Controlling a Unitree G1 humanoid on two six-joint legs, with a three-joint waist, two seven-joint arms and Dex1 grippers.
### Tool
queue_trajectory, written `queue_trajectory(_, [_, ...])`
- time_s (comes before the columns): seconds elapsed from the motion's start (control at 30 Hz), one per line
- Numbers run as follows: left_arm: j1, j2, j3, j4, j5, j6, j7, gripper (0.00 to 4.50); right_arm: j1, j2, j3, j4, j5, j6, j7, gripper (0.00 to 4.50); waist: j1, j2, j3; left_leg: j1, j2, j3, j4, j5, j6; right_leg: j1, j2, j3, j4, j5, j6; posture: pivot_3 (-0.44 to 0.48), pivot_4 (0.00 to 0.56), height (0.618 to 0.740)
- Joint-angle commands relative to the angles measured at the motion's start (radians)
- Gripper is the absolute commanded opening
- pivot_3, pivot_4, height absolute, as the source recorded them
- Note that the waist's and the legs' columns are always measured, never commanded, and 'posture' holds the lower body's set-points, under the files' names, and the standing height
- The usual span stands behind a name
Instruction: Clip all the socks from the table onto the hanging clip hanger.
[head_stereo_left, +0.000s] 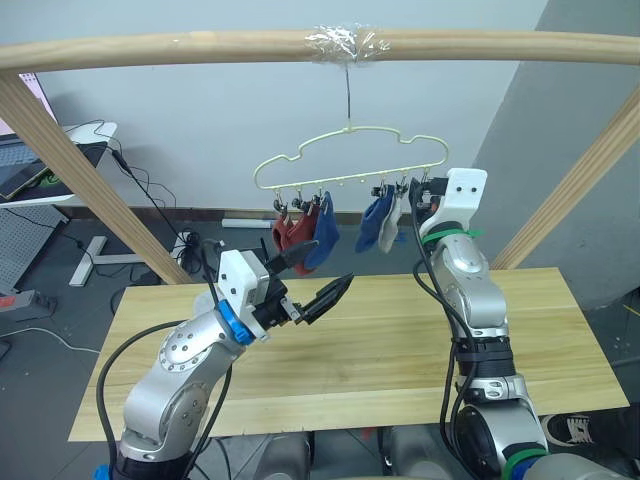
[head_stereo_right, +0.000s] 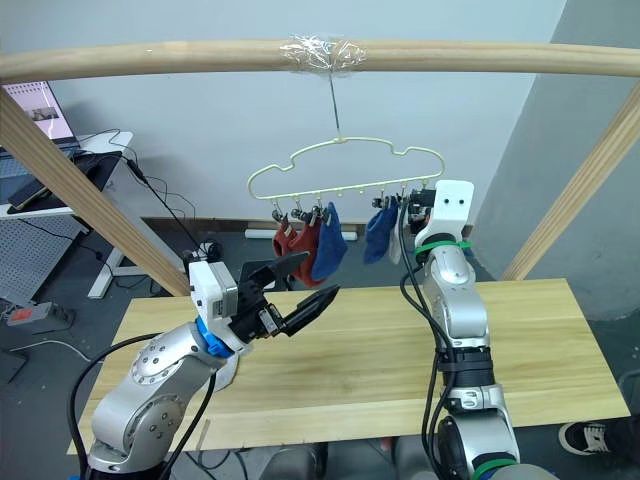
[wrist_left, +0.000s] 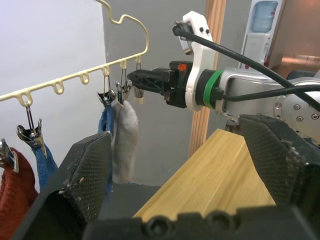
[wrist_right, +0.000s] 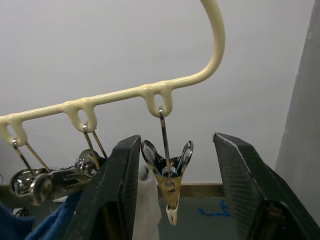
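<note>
Under the pole, the clip hanger (head_stereo_left: 350, 160) carries red, blue and grey socks (head_stereo_left: 306, 228) — soft, light, best pinched at the cuff. Table (head_stereo_left: 400, 340) holds a light grey sock, partly hidden behind the left arm. Left gripper (head_stereo_left: 318, 278) gapes wide, empty; right gripper (wrist_right: 170, 195) straddles an end clip (wrist_right: 167, 172) — open, holding nothing.

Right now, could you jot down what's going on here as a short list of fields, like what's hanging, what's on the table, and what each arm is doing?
hanger: pale clip hanger hung from a taped wooden pole
socks clipped: rust red socks, blue, blue, one light grey
table: one light grey sock, partly hidden behind the left arm
left gripper: fingers open, raised below the hanger, holding nothing
right gripper: fingers open around an empty metal clip at the hanger's end
</note>
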Motion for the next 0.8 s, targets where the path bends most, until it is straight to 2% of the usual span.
queue_trajectory(0.03, [-0.007,0.005,0.012,-0.013,-0.006,-0.023,-0.006,4.50,-0.029,0.005,-0.001,-0.015,0.009,-0.019,-0.003,1.47,0.000,0.000,0.000,0.000,0.000,0.000,0.000,0.000,0.000,0.000,0.000,0.000,0.000,0.000,0.000,0.021,0.163,0.740])
queue_trajectory(0.17, [-0.014,0.000,0.006,-0.008,-0.001,-0.028,-0.002,4.50,-0.031,0.004,-0.003,-0.008,0.011,-0.019,0.000,0.21,0.001,0.000,0.000,0.000,0.000,0.000,0.000,0.000,0.000,0.000,0.000,0.000,0.000,0.000,0.000,0.020,0.162,0.740])
queue_trajectory(0.2, [-0.016,-0.001,0.005,-0.006,0.000,-0.029,-0.001,4.50,-0.033,0.003,-0.003,-0.006,0.011,-0.020,0.001,0.08,0.001,0.000,0.000,0.000,0.000,0.000,0.000,0.000,0.000,0.000,0.000,0.000,0.000,0.000,0.000,0.020,0.163,0.740])
queue_trajectory(0.63, [-0.018,-0.018,-0.019,0.007,0.024,-0.053,-0.001,4.50,-0.034,-0.043,0.013,-0.013,0.001,-0.003,0.026,0.08,0.001,0.000,0.000,0.000,0.000,0.000,0.000,0.000,0.000,0.000,0.000,0.000,0.000,0.000,0.000,0.012,0.160,0.740])
queue_trajectory(0.8, [-0.020,-0.016,-0.017,0.009,0.025,-0.055,-0.006,4.50,-0.030,-0.038,0.025,-0.021,-0.007,-0.006,0.026,1.74,0.001,0.000,0.000,0.000,0.000,0.000,0.000,0.000,0.000,0.000,0.000,0.000,0.000,0.000,0.000,0.012,0.160,0.740])
